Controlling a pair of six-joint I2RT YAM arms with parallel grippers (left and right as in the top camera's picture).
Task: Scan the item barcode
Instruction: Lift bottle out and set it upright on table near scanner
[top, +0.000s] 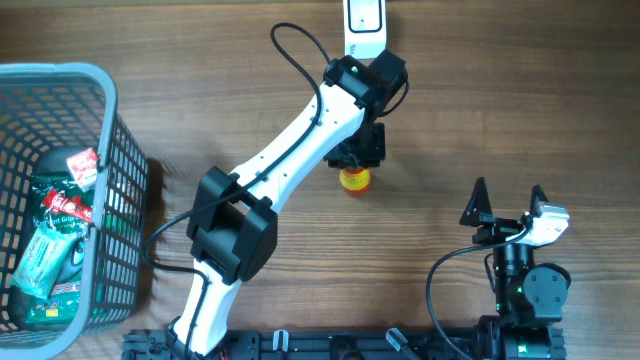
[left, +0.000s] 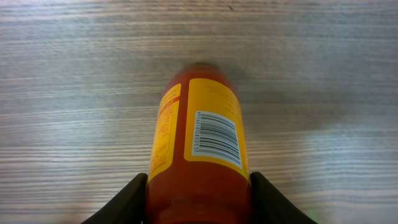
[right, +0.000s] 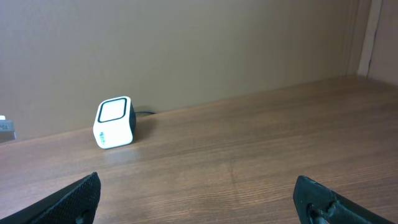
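Left arm reaches across the middle of the desk (top: 500, 80). Your left fingers (left: 130, 202) are clamped on the two sides of the bottle (left: 199, 143), one dark finger on each flank near its upper end. The grip looks firm and even.

The bottle is red-orange with a yellow label (left: 211, 99). From the left wrist view it points away from the camera, down toward the wood. You cannot tell whether its far end touches the desk. From overhead only a yellow and orange end (top: 354, 180) shows below the wrist.

The barcode (left: 216, 138) is a white panel with black bars on the right half of the label, facing the wrist camera. Digits run along its left edge but are too blurred to read. The left side of the label carries a narrow column of fine print, unreadable. No brand name can be made out.

The scanner (top: 363, 22) sits at the far edge of the desk, past the left wrist and apart from the bottle. In the right wrist view it is a small white cube (right: 114, 122) with a dark-framed window on top and a small marking on its front, too small to read.

Your right fingers (right: 78, 198) are spread wide and hold nothing, parked at the near right of the desk.

A grey basket (top: 110, 130) stands at the left edge with green packets (top: 55, 250) inside. Their print is white and red and too small to read.
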